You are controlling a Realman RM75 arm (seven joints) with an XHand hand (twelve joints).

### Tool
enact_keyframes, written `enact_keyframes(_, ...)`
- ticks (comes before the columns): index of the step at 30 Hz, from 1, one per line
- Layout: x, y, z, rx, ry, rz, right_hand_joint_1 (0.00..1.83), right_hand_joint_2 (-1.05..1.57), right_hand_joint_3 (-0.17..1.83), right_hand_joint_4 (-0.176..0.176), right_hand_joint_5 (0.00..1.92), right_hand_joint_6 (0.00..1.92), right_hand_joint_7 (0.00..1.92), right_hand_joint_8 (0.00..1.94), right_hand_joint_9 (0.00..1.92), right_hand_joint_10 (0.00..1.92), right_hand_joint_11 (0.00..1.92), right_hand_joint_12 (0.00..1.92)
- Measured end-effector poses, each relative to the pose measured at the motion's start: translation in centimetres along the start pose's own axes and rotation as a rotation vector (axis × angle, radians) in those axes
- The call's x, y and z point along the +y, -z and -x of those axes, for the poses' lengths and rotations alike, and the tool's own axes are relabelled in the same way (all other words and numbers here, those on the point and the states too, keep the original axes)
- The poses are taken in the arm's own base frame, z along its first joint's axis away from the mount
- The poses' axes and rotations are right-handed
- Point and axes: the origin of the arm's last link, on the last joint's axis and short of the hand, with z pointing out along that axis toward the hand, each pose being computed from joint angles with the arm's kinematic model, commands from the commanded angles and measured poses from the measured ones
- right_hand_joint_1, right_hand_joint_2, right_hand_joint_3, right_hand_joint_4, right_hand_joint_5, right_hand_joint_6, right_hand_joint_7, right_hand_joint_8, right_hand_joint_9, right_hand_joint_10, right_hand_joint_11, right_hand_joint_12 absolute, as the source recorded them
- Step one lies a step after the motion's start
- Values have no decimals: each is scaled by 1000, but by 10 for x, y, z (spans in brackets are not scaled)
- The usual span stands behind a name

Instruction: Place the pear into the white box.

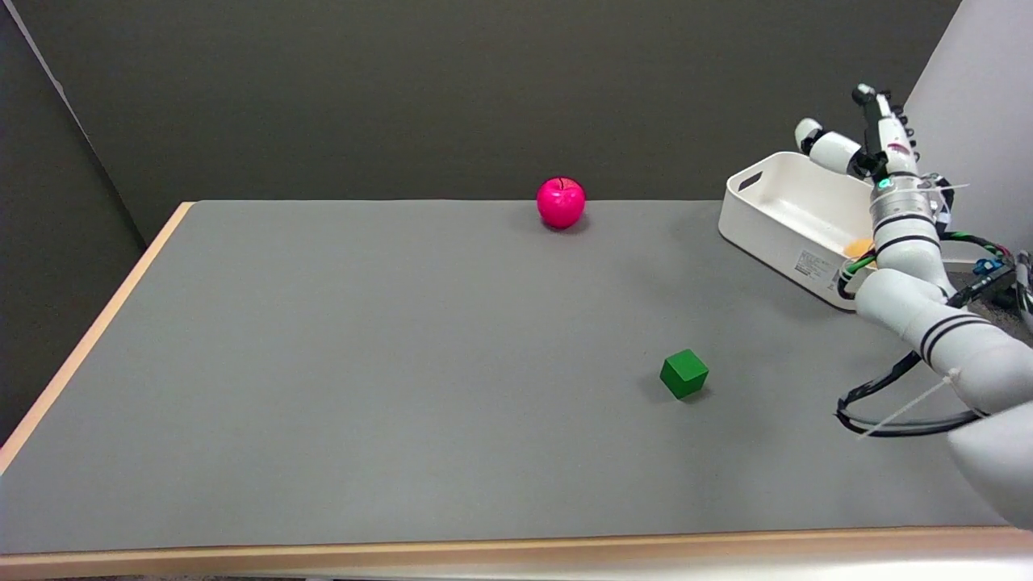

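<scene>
Surface (403,387): grey mat over a pale wooden top, the wooden edge showing along the near side and up the left side.

Green cube (684,374): small, resting on the mat toward the right, turned so one corner faced the near edge. It stood alone, well apart from every other item.

Right arm (928,315): white with black bands, entering from the lower right and rising over the near end of the box. Black cable looped beneath it, and a white tie hung from the forearm.

Pear (860,245): only a small yellow-orange patch showed, low inside the box at its near right end, just beside the wrist. The arm hid the rest, so its pose could not be judged.

White box (775,234): an open rectangular bin with a handle slot in its far end wall and a printed label on the near long wall. It sat at the right of the mat, angled to the edge.

Right hand (867,145): black and white, raised above the far right part of the box, fingers (831,147) spread apart and pointing up and leftward. Nothing was visible in its grasp, and it touched neither the box nor the fruit.

Pink apple (561,202): glossy magenta, upright with a dark stem, near the far edge of the mat at about its middle, well left of the box.

Dark wall (444,89): behind the whole setup.
</scene>
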Motion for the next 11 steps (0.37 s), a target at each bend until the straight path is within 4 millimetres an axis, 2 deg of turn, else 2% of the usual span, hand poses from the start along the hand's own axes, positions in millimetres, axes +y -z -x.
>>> enact_keyframes(4, -18, 9, -7, 28, -39, -103, 509, 608, 960, 26, 40, 349, 1, 72, 0, 43, -1, 469)
enact_keyframes(7, -36, 18, -11, 46, -71, -193, 450, 608, 951, 26, 63, 376, 36, 130, 1, 218, -1, 654)
enact_keyframes(11, -65, 42, -16, 63, -122, -346, 437, 622, 965, 22, 100, 396, 84, 263, 17, 492, -1, 910)
